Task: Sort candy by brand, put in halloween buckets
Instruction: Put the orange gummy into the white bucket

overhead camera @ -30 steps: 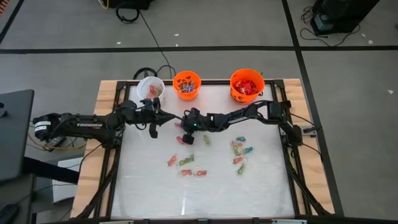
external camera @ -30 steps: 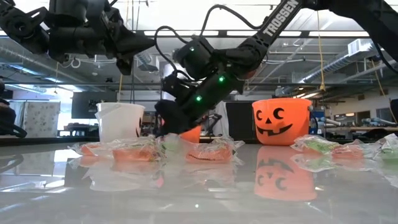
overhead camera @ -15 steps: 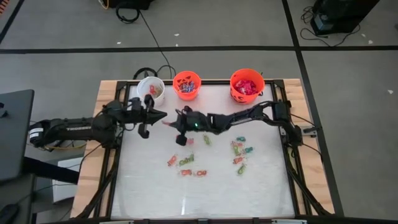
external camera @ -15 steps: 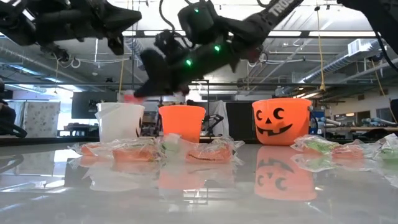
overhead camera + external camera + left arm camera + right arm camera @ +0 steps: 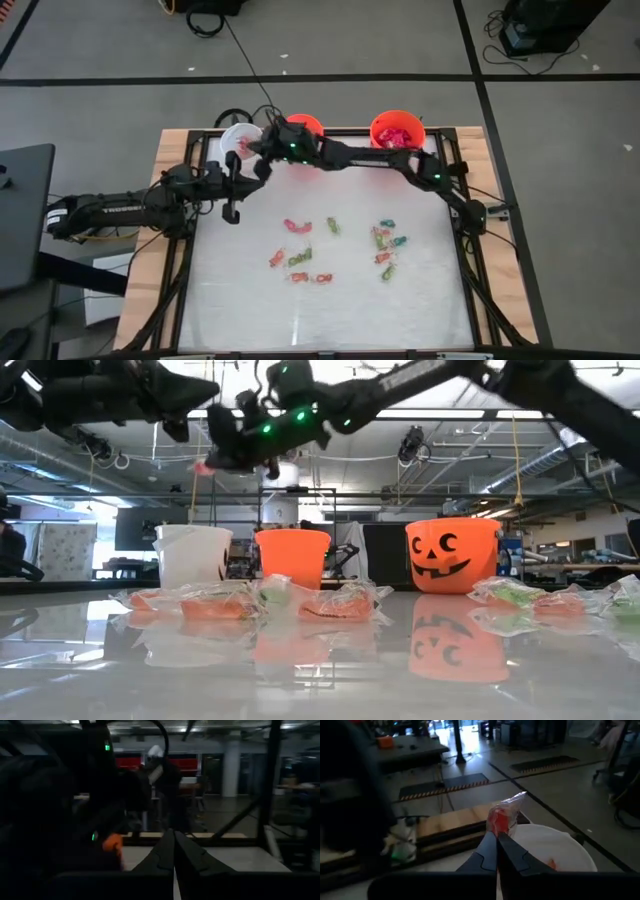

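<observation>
Since a second ago our right end effector (image 5: pixel 262 147) has lifted off the candy pile and swung across to the white bucket (image 5: pixel 238 140), carrying a red-wrapped candy (image 5: pixel 503 817); the left arm has drawn back toward its own side. The right end effector is pinched shut on the lower end of that candy, which sticks up past the fingertips directly over the white bucket's rim, so we judge it is lined up for a drop there.

Our left end effector (image 5: pixel 233 194) is closed on nothing and hangs above the surface (image 5: pixel 330 310) just below the white bucket, likely parked to leave the right arm its path.

The small orange bucket (image 5: pixel 301 124) is partly covered by the right arm, and the large orange bucket (image 5: pixel 397 131) stands further along the same far edge. The remaining candy (image 5: pixel 300 258) lies mid-surface, well apart from the buckets, with open room all round it.
</observation>
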Tool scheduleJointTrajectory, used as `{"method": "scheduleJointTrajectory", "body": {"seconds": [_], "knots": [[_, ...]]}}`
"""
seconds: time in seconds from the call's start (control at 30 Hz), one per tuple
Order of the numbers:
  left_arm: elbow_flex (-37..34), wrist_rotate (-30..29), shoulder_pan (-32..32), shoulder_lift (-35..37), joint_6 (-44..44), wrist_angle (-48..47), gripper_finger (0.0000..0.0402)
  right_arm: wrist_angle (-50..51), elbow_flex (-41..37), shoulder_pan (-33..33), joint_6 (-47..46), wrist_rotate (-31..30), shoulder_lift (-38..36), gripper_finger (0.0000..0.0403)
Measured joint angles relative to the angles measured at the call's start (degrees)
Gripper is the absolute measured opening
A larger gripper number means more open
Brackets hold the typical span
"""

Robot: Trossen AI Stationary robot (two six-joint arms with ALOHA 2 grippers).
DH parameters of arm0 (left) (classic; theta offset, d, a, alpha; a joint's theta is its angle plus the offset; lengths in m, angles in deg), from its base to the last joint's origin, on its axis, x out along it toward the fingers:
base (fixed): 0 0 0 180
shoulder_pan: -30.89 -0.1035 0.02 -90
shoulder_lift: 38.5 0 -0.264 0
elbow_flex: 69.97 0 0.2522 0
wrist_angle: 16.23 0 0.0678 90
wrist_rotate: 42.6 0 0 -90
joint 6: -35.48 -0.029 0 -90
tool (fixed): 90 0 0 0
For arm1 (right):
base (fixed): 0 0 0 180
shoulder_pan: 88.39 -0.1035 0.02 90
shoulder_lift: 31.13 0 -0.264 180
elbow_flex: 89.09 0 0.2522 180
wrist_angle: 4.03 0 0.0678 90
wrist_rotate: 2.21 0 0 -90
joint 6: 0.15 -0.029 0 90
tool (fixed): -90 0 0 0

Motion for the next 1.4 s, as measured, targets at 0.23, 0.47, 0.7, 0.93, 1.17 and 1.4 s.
{"method": "scheduleJointTrajectory", "body": {"seconds": [0.23,0.47,0.7,0.93,1.17,1.4], "knots": [[-0.4,-1.5,0.0,0.2,2.1,0.4,0.0008,7.6,10.1,2.9,-5.7,1.7,8.1,0.0074],[-0.4,-1.5,0.0,0.2,3.2,0.9,0.0010,10.6,10.4,3.4,-5.5,4.7,7.9,0.0179],[-0.4,-1.3,0.0,0.5,4.8,-1.7,0.0011,24.1,10.5,-1.9,2.0,3.9,4.9,0.0182],[-0.4,-0.8,-0.9,8.5,4.9,-11.0,0.0010,31.0,8.1,-9.3,4.3,-4.1,4.8,0.0169],[-0.3,-2.0,-0.8,15.8,6.4,-17.9,0.0010,32.7,-0.4,-12.6,-1.2,-1.2,2.7,0.0169],[-0.3,-4.6,-0.9,15.5,5.0,-20.2,0.0010,30.4,-10.2,-14.0,-5.5,-2.7,-1.5,0.0169]]}}
